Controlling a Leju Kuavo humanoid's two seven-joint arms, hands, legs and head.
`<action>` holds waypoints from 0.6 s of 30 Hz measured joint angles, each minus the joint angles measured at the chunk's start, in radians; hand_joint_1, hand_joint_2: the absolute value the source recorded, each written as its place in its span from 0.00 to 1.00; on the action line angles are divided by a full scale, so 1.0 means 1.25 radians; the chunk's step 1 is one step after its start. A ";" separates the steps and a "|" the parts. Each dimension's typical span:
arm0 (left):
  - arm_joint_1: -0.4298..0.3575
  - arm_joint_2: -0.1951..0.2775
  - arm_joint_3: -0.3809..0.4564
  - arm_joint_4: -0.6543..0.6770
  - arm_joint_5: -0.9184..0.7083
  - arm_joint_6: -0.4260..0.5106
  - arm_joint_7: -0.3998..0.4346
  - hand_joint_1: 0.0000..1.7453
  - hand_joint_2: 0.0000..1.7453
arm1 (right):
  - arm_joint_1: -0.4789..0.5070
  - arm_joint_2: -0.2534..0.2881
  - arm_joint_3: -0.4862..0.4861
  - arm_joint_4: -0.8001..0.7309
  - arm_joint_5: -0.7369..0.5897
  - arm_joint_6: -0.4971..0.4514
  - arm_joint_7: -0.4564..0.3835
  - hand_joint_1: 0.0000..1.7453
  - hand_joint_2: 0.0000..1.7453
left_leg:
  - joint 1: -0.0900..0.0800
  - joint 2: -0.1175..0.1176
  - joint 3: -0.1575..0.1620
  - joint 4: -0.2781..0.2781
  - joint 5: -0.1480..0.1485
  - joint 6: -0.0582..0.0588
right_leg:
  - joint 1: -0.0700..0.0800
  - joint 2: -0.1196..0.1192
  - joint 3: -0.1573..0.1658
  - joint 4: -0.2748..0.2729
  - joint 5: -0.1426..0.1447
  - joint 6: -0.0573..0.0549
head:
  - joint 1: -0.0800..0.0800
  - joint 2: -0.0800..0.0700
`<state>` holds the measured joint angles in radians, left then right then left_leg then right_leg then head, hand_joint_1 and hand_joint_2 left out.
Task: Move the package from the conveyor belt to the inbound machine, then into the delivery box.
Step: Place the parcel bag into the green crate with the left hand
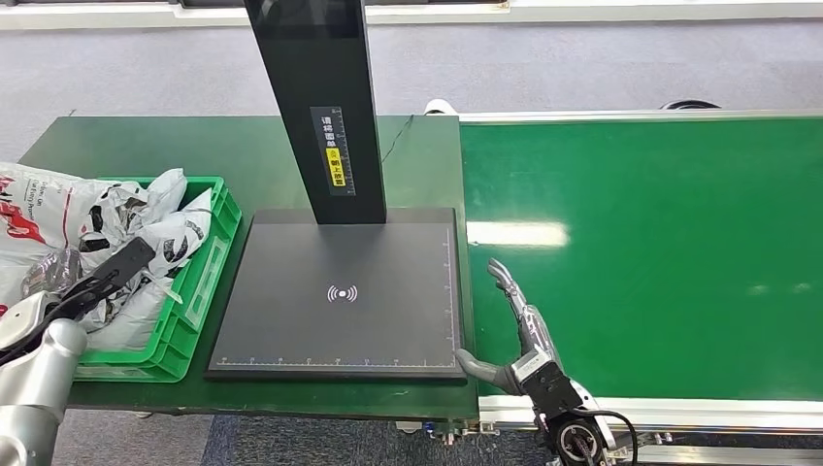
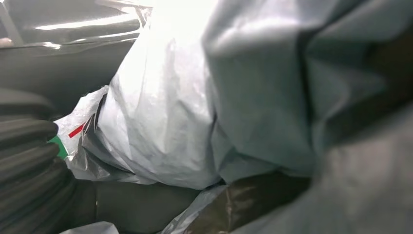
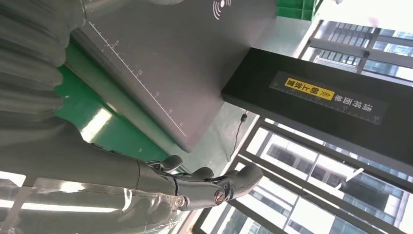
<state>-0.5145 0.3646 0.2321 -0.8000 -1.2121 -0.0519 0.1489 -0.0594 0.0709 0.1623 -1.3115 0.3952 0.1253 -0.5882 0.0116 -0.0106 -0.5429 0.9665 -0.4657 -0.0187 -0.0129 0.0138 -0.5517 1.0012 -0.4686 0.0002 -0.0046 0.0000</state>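
Package (image 1: 116,218) first: no parcel lies on the belt or on the machine. The ones I can see are a heap of white and grey printed poly bags in the box at the robot's left, with some spilling over its far-left side.

Belt (image 1: 660,243): a broad green surface on the right, glossy under the lights.

Machine (image 1: 340,330): a dark flat plate with a scan symbol and ruled edges, with a black post (image 1: 315,97) rising from its back. It sits between the belt and the box.

Box (image 1: 209,282): a green plastic crate just beside the plate.

Left hand (image 1: 102,277): it reaches in over the heap with fingers closing down among the bags, hidden under the dark wrist mount. Its wrist view is close against crumpled grey film (image 2: 160,122). I cannot tell whether it has hold of a bag or only rests on one.

Right hand (image 1: 514,325): it holds nothing. The fingers are apart and nearly straight above the belt's near-left corner, and the thumb points toward the plate's corner.

On handling, I judge these bags to be light, soft and shapeless. The film looks slick and will likely crumple and slide rather than resist a squeeze. A bag is best taken across its fuller middle, where the contents give the fingers something to close on. A loose corner would likely stretch or slip. Neighbouring bags may drag along when one is lifted.
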 joint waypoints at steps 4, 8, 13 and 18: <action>-0.007 -0.001 -0.004 0.005 0.013 -0.020 -0.014 1.00 1.00 | 0.000 0.000 0.000 0.000 0.000 -0.002 0.000 0.00 1.00 | 0.000 -0.001 0.000 0.000 0.000 0.000 | 0.000 -0.002 0.001 0.000 0.000 0.000 | 0.000 0.000; -0.018 0.007 -0.015 0.019 0.031 -0.063 -0.028 0.01 1.00 | -0.004 0.000 0.000 0.006 0.000 -0.002 0.000 0.00 1.00 | -0.001 -0.002 0.000 0.000 0.000 0.000 | -0.001 -0.003 0.002 0.000 0.000 0.000 | 0.000 0.000; -0.024 0.010 -0.027 0.028 0.035 -0.049 -0.021 0.00 1.00 | -0.008 0.001 0.000 0.011 0.000 -0.004 0.000 0.00 1.00 | -0.001 -0.004 0.001 0.000 0.001 0.000 | -0.001 -0.005 0.002 0.000 0.000 0.000 | 0.000 0.000; -0.033 0.009 -0.038 0.031 0.031 -0.050 -0.008 0.00 1.00 | -0.009 0.001 0.000 0.011 0.000 -0.004 0.000 0.00 1.00 | -0.001 -0.005 0.001 0.000 0.001 0.000 | -0.001 -0.006 0.003 0.000 0.000 0.000 | 0.000 0.000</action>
<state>-0.5552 0.3759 0.1843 -0.7609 -1.1735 -0.1149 0.1384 -0.0706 0.0721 0.1621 -1.2981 0.3952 0.1202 -0.5880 0.0104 -0.0165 -0.5416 0.9666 -0.4639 -0.0183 -0.0141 0.0068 -0.5479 1.0012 -0.4690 0.0006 -0.0046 0.0000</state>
